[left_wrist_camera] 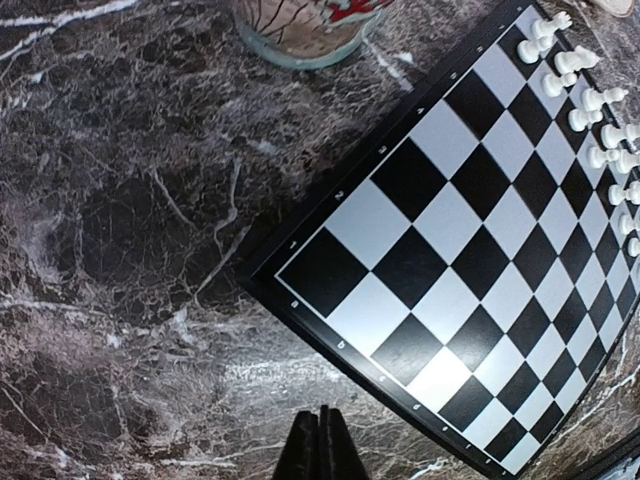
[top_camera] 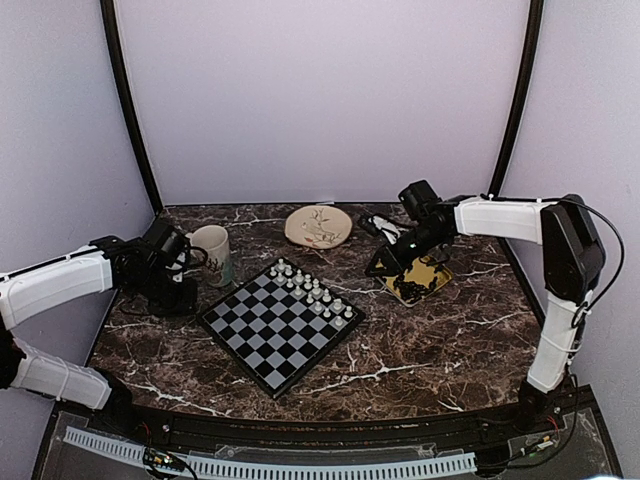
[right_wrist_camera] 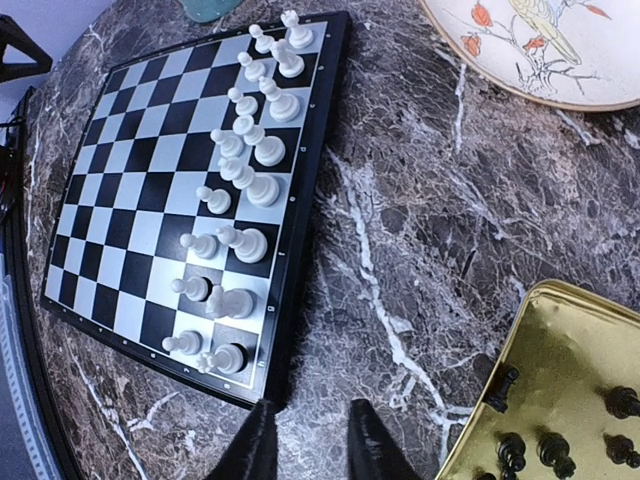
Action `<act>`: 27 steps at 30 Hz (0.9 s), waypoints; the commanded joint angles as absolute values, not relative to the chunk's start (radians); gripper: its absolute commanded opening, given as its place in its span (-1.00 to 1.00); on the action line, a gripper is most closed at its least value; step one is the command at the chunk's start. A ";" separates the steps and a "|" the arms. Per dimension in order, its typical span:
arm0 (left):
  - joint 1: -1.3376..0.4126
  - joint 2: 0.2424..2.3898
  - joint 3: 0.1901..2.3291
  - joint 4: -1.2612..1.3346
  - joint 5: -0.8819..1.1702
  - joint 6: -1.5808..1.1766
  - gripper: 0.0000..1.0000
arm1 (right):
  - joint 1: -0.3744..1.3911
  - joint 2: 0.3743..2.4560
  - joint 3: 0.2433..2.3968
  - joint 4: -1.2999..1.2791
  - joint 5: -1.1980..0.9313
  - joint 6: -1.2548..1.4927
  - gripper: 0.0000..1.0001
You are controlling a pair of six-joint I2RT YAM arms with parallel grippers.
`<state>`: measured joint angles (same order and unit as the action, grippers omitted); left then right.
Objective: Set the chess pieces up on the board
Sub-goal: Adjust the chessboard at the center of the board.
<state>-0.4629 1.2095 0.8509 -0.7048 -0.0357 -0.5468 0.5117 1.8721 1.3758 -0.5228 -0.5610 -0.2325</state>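
One board, one mug, one plate, one tray

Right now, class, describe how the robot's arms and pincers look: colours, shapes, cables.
Left arm and right arm: white shells, black joints; a thin black cable loops beside the right. Left pincer and right pincer: dark tapered fingers.

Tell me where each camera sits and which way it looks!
Top: above and behind the arms, looking down on the board; left arm and right arm show.
Left wrist: on the left arm, facing the board's bare corner and a cup; left gripper, shut, shows below.
Right wrist: on the right arm, facing white pieces, plate and tray; right gripper, open, shows below.
Shared: all three see the board and white pieces.
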 commanded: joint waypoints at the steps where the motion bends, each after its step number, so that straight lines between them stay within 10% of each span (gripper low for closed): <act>1: -0.466 1.203 0.786 -0.681 -0.030 -0.601 -1.00 | 0.531 1.910 1.370 -0.522 -0.498 -0.229 -0.61; 27: -0.465 1.306 0.648 -0.487 -0.016 -0.609 -1.00 | 0.613 2.116 1.449 -0.568 -0.471 -0.240 -0.95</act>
